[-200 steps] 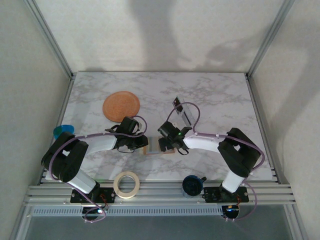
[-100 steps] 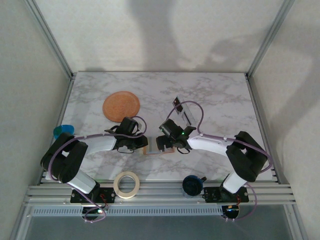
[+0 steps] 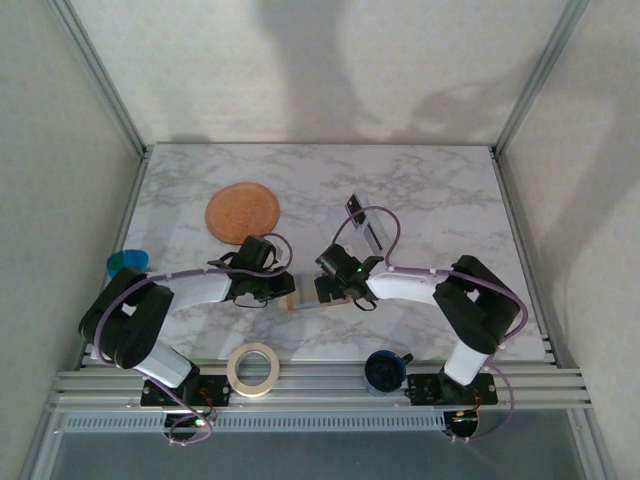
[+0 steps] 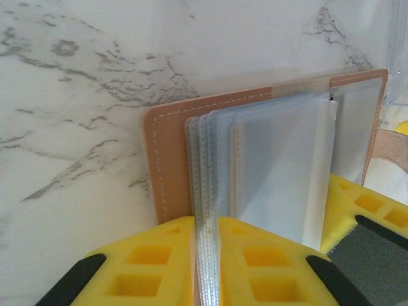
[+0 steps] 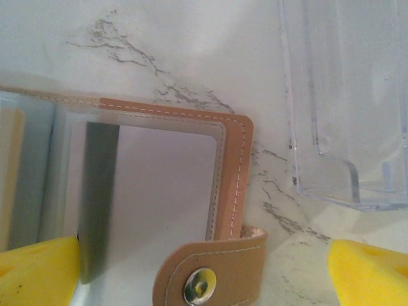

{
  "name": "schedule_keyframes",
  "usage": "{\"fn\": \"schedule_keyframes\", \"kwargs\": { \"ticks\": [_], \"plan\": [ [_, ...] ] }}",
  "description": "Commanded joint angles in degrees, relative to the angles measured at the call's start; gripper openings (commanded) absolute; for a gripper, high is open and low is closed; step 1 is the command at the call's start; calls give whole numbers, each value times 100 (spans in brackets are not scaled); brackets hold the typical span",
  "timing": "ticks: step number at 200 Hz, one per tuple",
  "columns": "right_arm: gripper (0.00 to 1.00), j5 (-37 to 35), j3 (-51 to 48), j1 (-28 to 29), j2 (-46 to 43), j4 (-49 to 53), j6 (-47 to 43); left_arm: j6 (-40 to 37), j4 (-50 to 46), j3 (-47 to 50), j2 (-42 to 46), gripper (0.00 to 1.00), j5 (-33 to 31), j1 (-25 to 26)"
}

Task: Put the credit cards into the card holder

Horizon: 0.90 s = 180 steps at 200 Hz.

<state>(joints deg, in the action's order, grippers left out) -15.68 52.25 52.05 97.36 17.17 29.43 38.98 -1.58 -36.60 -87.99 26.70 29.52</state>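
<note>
Left end effector [image 4: 207,262] around clear sleeves [image 4: 280,172]

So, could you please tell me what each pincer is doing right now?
Left pincer: closed on the card holder's clear sleeves.
Right pincer: open over the card holder.

One card holder [image 4: 167,166], one orange disc [image 3: 242,211], one tape roll [image 3: 232,368]
</note>
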Motion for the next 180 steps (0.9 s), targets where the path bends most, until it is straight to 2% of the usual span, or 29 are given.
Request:
{"fn": "schedule_keyframes", "kwargs": {
  "ticks": [1,31,51,97,137,155,180],
  "plan": [
    [99,-140,-102,29,-232,382,-27,39,-331,175,89,15,-231,-43],
    [99,504,224,-21,-347,432,-12,-35,-228,179,86,16,-170,-43],
    [99,429,486,-41,-552,802,1,4,-130,113,128,19,-121,-43],
    [99,659,327,-255,-938,1069,-378,-60,-246,64,354,20,-221,-77],
    [82,1723,280,-775,-1009,1151,-1056,-66,-302,146,607,22,-226,-85],
    [82,1939,451,-699,-1008,1141,-1066,-64,-342,177,690,23,-240,-127],
    [81,2498,491,-412,-859,463,-413,-132,-524,211,866,23,-349,-296]
  ]
}}
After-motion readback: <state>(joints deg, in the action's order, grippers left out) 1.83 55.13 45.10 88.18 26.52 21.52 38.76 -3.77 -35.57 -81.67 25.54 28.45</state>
